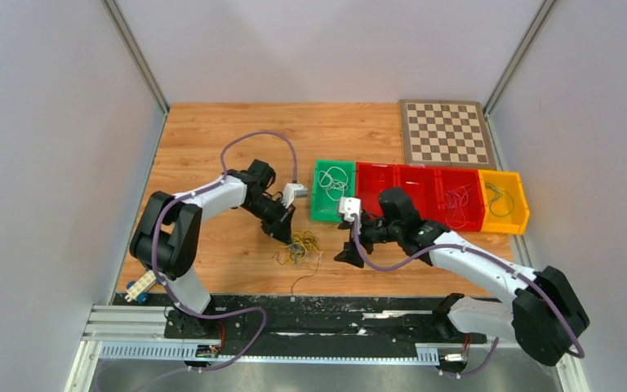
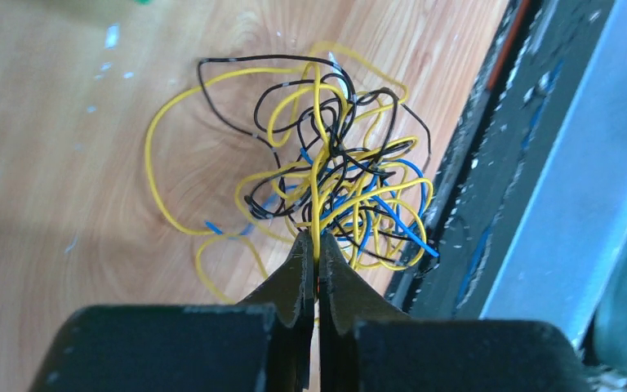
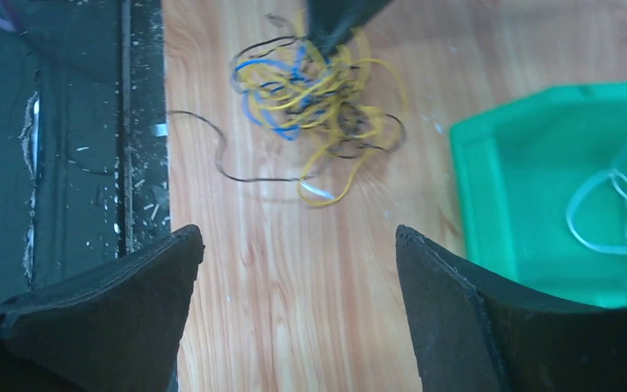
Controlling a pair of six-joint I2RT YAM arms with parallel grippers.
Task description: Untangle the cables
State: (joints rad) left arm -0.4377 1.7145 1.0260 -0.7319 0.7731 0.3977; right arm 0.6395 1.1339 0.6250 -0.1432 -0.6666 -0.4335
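The cables (image 1: 298, 245) lie as a small snarl of yellow, black and blue wires on the wooden table near its front edge. My left gripper (image 1: 287, 233) is down at the snarl's upper left. In the left wrist view its jaws (image 2: 317, 245) are shut on one yellow wire that runs up into the cables (image 2: 335, 180). My right gripper (image 1: 349, 255) hovers to the right of the snarl, open and holding nothing. From the right wrist, the cables (image 3: 310, 90) lie ahead of the open gripper (image 3: 298, 237), with the left fingertips (image 3: 339, 20) on them. One dark wire (image 3: 237, 171) trails off the snarl.
A green bin (image 1: 317, 214) with white wire (image 1: 335, 181) sits just right of the snarl; its corner (image 3: 522, 188) shows by my right finger. Red bins (image 1: 375, 196) and a yellow bin (image 1: 513, 219) continue the row. A chessboard (image 1: 446, 132) lies behind. A black rail (image 1: 318, 306) borders the front edge.
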